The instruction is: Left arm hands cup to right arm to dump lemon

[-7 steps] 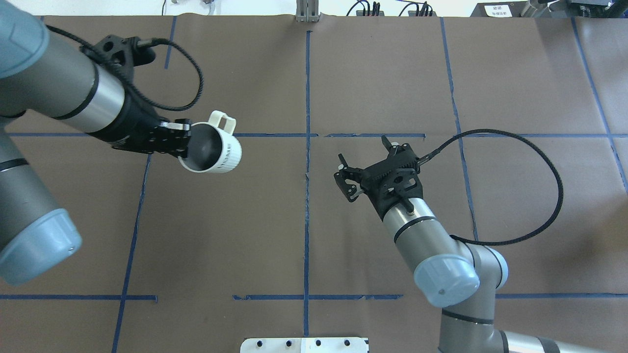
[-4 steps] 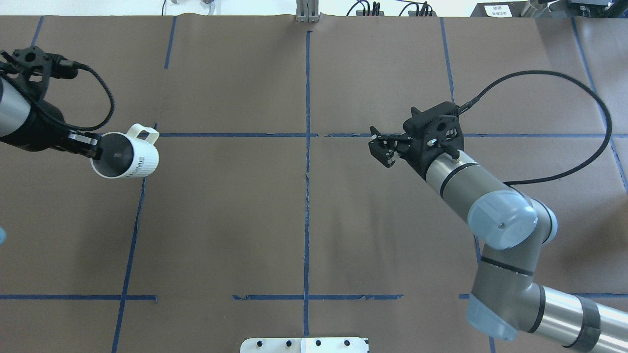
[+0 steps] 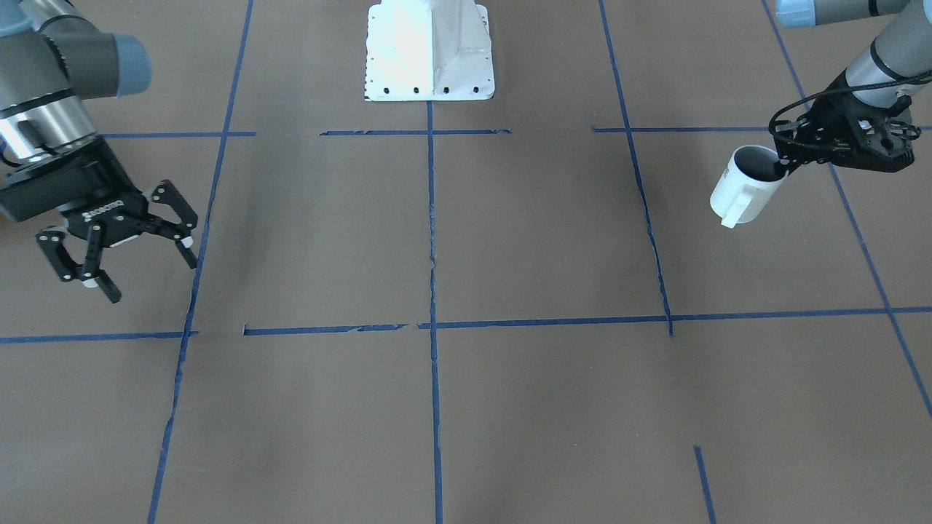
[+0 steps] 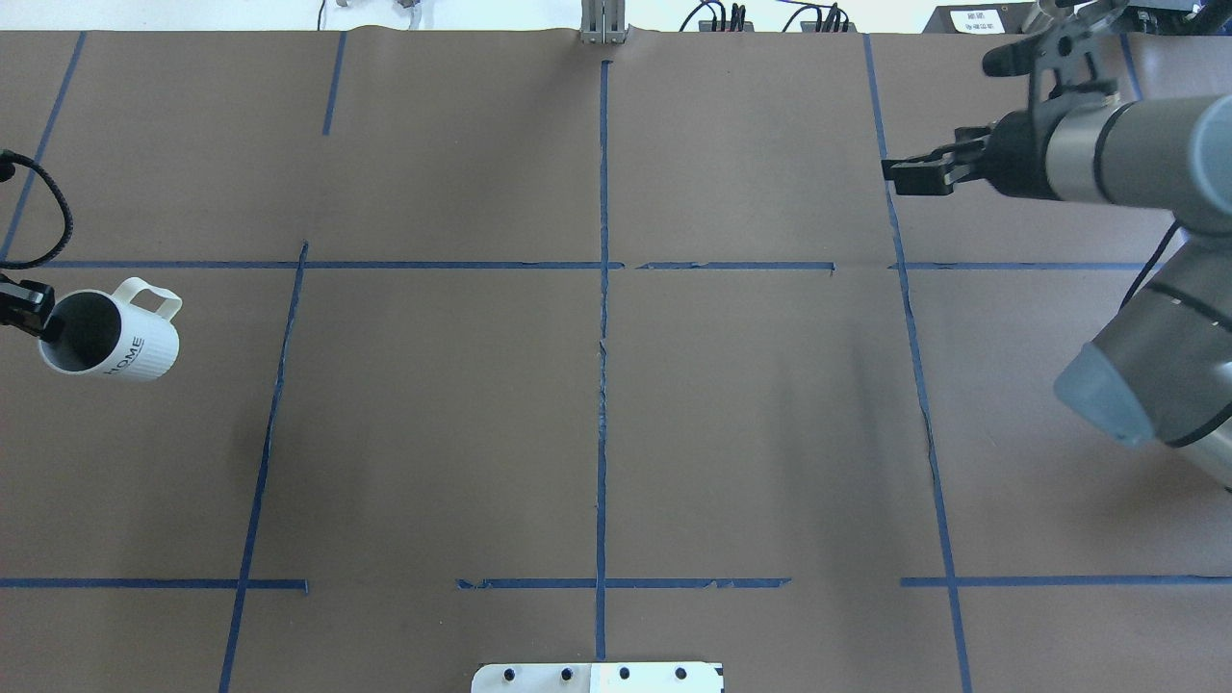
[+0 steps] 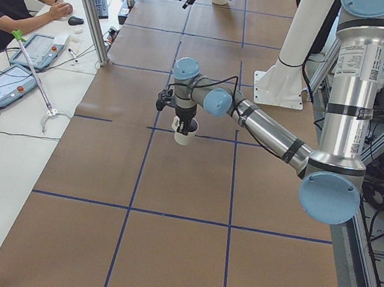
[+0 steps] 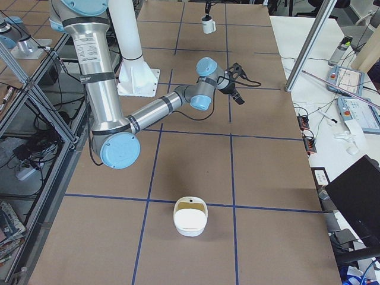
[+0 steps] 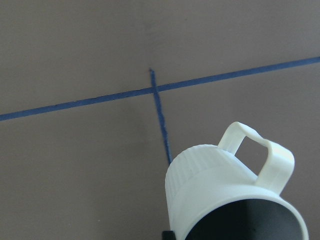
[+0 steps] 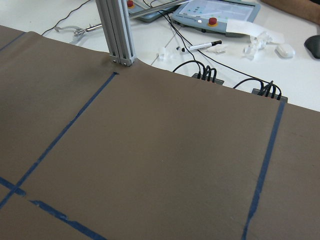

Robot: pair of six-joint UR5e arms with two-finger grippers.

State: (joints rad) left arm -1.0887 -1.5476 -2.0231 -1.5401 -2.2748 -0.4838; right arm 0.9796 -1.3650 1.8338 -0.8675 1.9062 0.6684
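White cup (image 4: 111, 337), tilted, held over the left end of the table (image 4: 597, 433) by the left gripper (image 3: 785, 161), jaws clamped on its rim. No lemon shows inside. The right gripper (image 3: 150, 276) hangs well apart, jaws spread wide. The hand-over seems already over; next, the left arm needs to set the cup down on the table.

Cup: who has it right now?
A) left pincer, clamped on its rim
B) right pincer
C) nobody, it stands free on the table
A: the left pincer is shut on the rim of the cup, while the right pincer hangs open and empty.
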